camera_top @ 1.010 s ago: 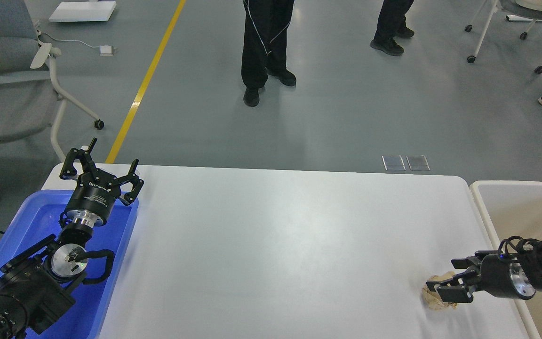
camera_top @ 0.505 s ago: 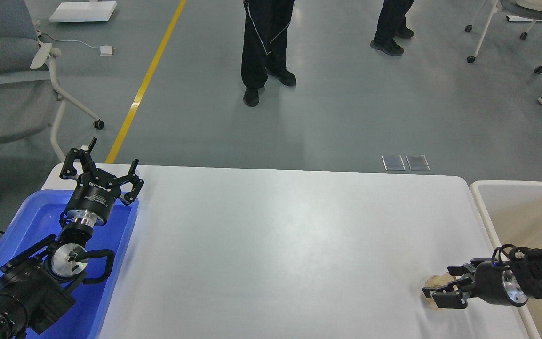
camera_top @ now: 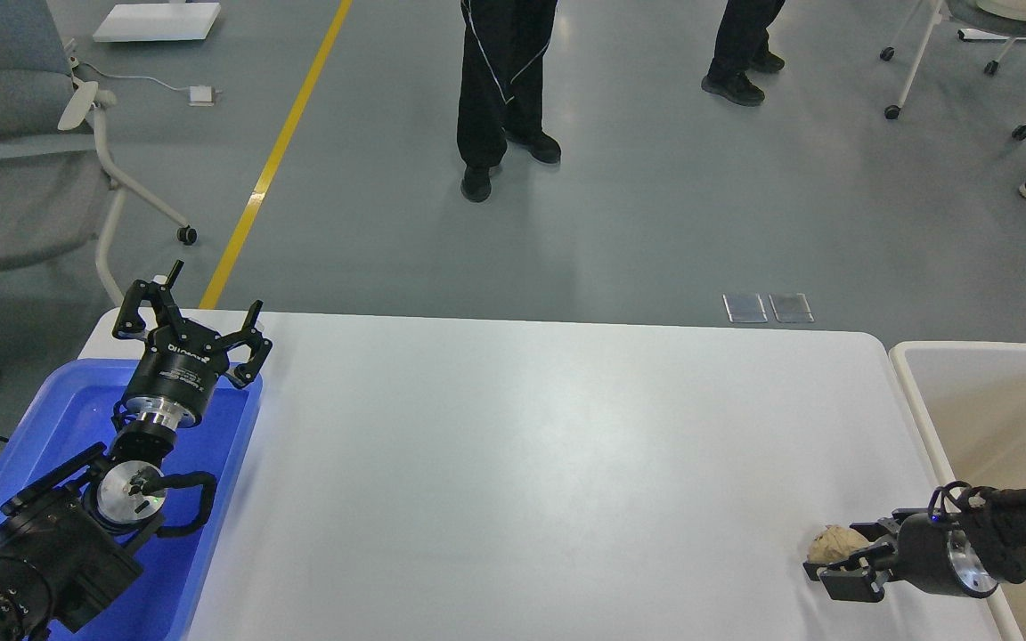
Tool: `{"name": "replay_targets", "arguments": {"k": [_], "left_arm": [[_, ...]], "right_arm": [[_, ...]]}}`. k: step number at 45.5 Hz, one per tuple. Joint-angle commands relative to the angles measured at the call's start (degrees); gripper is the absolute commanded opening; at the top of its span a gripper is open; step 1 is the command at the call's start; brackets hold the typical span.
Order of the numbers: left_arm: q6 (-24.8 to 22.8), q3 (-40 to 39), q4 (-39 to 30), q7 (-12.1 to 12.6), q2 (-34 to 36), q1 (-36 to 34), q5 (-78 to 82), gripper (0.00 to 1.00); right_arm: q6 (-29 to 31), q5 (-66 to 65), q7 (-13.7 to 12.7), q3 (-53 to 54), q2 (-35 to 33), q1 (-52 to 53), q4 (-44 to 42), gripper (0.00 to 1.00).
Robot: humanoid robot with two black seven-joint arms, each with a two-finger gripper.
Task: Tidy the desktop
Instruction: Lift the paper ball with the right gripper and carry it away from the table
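Nearest, at the right front corner of the bench [camera_top: 531, 463], the right gripper [camera_top: 834, 556] reaches in from the right, its fingers closed around a crumpled beige wad of paper [camera_top: 835, 542] that rests on the white top. Just right of that corner stands a cream-white bin [camera_top: 914, 374]. On the left, the left gripper [camera_top: 192, 312] hangs above a blue tray [camera_top: 237, 436], its fingers spread wide with nothing between them. The rest of the bench top lies bare and smooth. Beyond it, on the grey floor, a yellow line [camera_top: 277, 156] runs away and two people's legs [camera_top: 504, 89] stand.
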Motion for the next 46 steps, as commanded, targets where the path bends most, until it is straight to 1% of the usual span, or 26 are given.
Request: {"name": "replay_targets", "arguments": {"k": [1, 3, 7, 10, 12, 18, 23, 29, 34, 42, 46], "left_arm": [[0.0, 0.0, 0.0, 0.0, 0.0, 0.0, 0.0, 1.0], [0.0, 0.0, 0.0, 0.0, 0.0, 0.0, 0.0, 1.0], [0.0, 0.0, 0.0, 0.0, 0.0, 0.0, 0.0, 1.0], [0.0, 0.0, 0.0, 0.0, 0.0, 0.0, 0.0, 1.0], [0.0, 0.0, 0.0, 0.0, 0.0, 0.0, 0.0, 1.0], [0.0, 0.0, 0.0, 0.0, 0.0, 0.0, 0.0, 1.0], [0.0, 0.0, 0.0, 0.0, -0.1, 0.0, 0.0, 1.0], [0.0, 0.0, 0.0, 0.0, 0.0, 0.0, 0.0, 1.0], [0.0, 0.0, 0.0, 0.0, -0.1, 0.0, 0.0, 1.0], [0.0, 0.0, 0.0, 0.0, 0.0, 0.0, 0.0, 1.0], [0.0, 0.0, 0.0, 0.0, -0.1, 0.0, 0.0, 1.0]], "right_arm": [[-1.1, -0.2, 0.7, -1.2, 0.4, -0.3, -1.8, 0.66], [-1.4, -0.2, 0.7, -1.8, 0.6, -0.3, -2.8, 0.52], [-1.6, -0.1, 0.8, -2.9, 1.1, -0.1, -4.1, 0.3], [-1.5, 0.0, 0.8, -3.2, 1.1, -0.1, -4.5, 0.1], [-1.5, 0.0, 0.8, -3.2, 1.1, -0.1, -4.9, 0.0], [-1.5, 0.3, 0.8, -2.3, 1.0, 0.3, -5.3, 0.0], [-1.5, 3.5, 1.6, -1.9, 0.7, 1.8, -5.1, 0.0], [-1.3, 9.8, 3.4, -2.0, 0.4, 4.5, -4.5, 0.0], [-1.0, 15.5, 5.0, -2.0, -1.4, 7.4, -3.6, 0.0], [0.4, 25.4, 8.7, -2.1, -7.1, 12.7, 3.0, 0.0], [3.6, 31.2, 8.9, -1.8, -10.8, 17.1, 7.6, 0.0]]}}
